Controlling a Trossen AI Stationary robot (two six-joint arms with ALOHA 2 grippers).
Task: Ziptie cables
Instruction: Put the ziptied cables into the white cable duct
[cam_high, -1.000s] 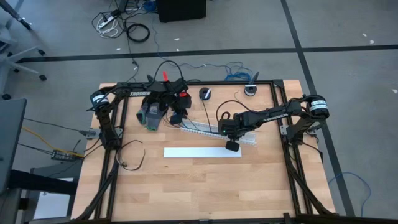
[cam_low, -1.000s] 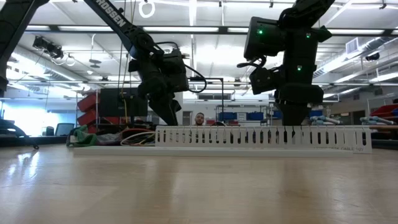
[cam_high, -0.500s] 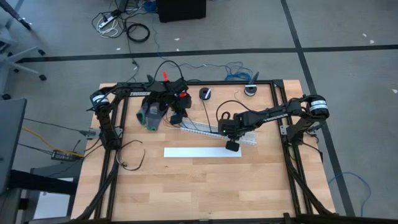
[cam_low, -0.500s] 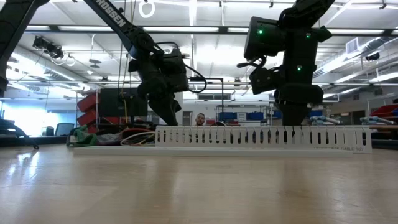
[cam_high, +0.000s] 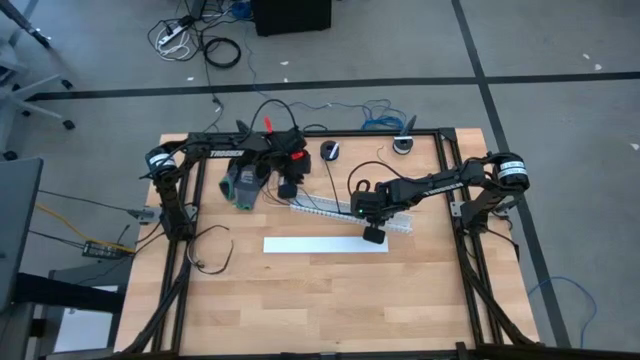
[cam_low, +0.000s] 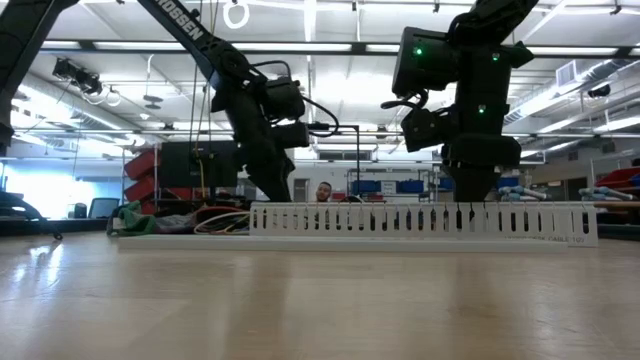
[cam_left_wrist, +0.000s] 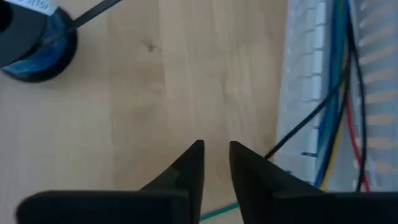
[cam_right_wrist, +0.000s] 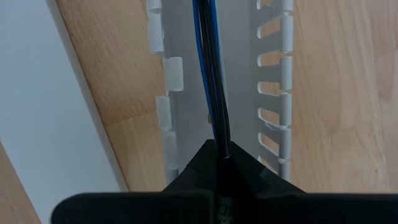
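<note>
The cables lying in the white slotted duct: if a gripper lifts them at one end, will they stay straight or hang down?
Probably they hang down: the cables are thin, separate wires. The right gripper, shut on them inside the white slotted duct, holds one spot only. They look light, so the rest may snag in the slots.

In the left wrist view the dark round spool (cam_left_wrist: 28, 43) at the upper left is cut by the frame edge. In the right wrist view the cables (cam_right_wrist: 211, 74) disappear under the right hand (cam_right_wrist: 222, 163), and the white duct (cam_right_wrist: 217, 93) runs out at the top.
</note>
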